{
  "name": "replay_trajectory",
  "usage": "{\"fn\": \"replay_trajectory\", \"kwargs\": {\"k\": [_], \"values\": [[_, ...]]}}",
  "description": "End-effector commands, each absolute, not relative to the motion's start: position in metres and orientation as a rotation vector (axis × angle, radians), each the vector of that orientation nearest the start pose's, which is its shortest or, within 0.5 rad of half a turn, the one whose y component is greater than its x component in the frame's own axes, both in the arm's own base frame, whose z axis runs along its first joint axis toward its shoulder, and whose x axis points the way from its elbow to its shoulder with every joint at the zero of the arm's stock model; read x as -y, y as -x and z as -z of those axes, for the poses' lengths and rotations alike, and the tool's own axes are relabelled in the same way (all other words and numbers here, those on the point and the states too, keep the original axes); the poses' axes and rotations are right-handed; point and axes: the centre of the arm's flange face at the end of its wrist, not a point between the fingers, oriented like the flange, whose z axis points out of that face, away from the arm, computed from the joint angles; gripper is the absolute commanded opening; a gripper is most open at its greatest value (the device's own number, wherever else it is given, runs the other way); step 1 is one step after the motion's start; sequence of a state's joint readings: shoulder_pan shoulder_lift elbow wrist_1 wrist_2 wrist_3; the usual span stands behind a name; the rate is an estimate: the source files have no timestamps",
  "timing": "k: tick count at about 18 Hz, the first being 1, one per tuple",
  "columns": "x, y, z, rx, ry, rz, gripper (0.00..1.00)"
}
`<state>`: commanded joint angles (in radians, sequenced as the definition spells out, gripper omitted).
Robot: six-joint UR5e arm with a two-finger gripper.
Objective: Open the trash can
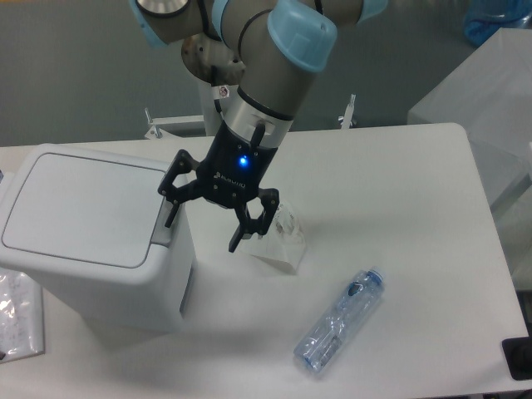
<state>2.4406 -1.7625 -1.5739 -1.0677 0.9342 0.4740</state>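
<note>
fixed camera: the gripper [202, 229] hangs with jaws spread wide, one fingertip [170, 219] at the grey push tab [164, 224] of the trash can [91, 237]. its lid [81, 207] lies flat and closed. a plastic bottle [339, 319] lies near the table's [399, 191] front edge.

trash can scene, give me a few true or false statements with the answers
1. The trash can has its lid shut. True.
2. The gripper is shut on the plastic bottle. False: it is open and holds nothing; the bottle lies apart on the table.
3. One gripper finger is near the can's grey push tab. True.
4. The bottle stands upright. False: it lies on its side.
5. The bottle is inside the trash can. False: it is on the table.
</note>
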Motion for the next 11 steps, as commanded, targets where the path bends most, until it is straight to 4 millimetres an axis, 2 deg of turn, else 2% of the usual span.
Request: {"fn": "replay_trajectory", "kwargs": {"k": [11], "values": [[-0.5257,0.3228,-0.4536,0.365,2.463,0.409,1.0]]}}
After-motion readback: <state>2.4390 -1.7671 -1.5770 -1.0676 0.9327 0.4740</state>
